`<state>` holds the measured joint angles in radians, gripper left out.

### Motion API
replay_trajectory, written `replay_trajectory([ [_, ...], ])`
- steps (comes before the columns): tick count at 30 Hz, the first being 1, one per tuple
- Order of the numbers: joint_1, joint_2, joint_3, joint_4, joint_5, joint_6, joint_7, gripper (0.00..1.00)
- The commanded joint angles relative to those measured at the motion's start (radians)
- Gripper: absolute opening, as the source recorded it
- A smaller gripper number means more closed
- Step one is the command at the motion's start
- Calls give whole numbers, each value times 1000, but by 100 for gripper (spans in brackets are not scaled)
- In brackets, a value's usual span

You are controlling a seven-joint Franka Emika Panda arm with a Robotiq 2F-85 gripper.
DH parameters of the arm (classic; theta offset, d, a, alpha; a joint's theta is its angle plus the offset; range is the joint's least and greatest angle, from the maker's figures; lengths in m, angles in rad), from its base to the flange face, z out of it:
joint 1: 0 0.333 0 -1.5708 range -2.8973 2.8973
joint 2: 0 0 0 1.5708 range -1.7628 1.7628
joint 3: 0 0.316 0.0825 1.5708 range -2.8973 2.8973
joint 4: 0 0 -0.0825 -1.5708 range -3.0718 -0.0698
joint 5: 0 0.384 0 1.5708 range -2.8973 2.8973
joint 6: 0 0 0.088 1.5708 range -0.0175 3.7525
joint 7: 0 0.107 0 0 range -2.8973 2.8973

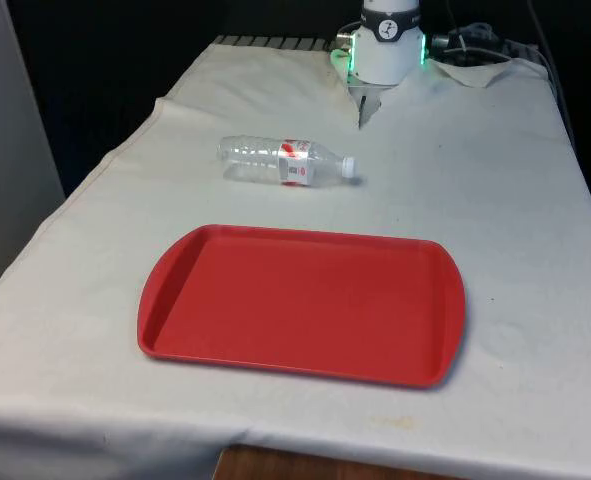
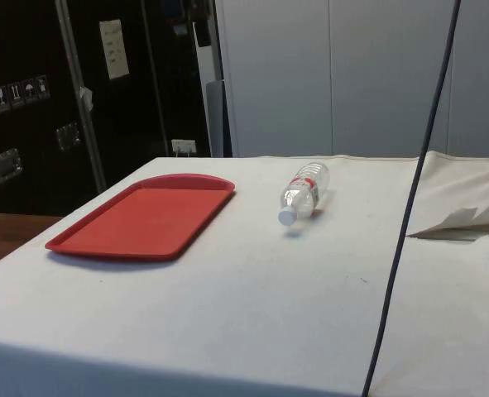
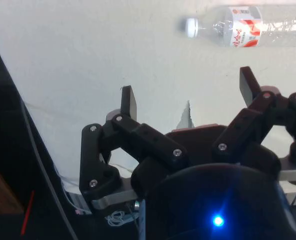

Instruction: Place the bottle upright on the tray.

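Note:
A clear plastic bottle (image 1: pixel 287 161) with a white cap and a red-and-white label lies on its side on the white cloth, cap pointing to the front view's right. The side view has the bottle (image 2: pixel 304 191) to the right of the tray, and the wrist view shows the same bottle (image 3: pixel 248 25) from above. A red tray (image 1: pixel 303 303) with nothing on it lies nearer the camera than the bottle, and it is the tray (image 2: pixel 145 217) at the side view's left. My gripper (image 3: pixel 188 97) hangs open high above the cloth, well apart from the bottle, with nothing between its fingers.
The robot's base (image 1: pixel 385 45) stands at the table's far end with crumpled cloth and cables (image 1: pixel 485 50) beside it. A dark cable (image 2: pixel 409 215) hangs down across the side view. The cloth rises in a fold (image 2: pixel 463 219) at the side view's right.

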<state>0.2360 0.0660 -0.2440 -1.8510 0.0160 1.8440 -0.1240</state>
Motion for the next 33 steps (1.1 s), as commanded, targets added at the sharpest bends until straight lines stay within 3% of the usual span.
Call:
replay_trajectory([
  [1,0,1,0,-1,0,0,1,100],
  [10,0,3,0,-16,0,8,1,100],
  [33,1,-50,6,-149,-2,110,-25,100],
])
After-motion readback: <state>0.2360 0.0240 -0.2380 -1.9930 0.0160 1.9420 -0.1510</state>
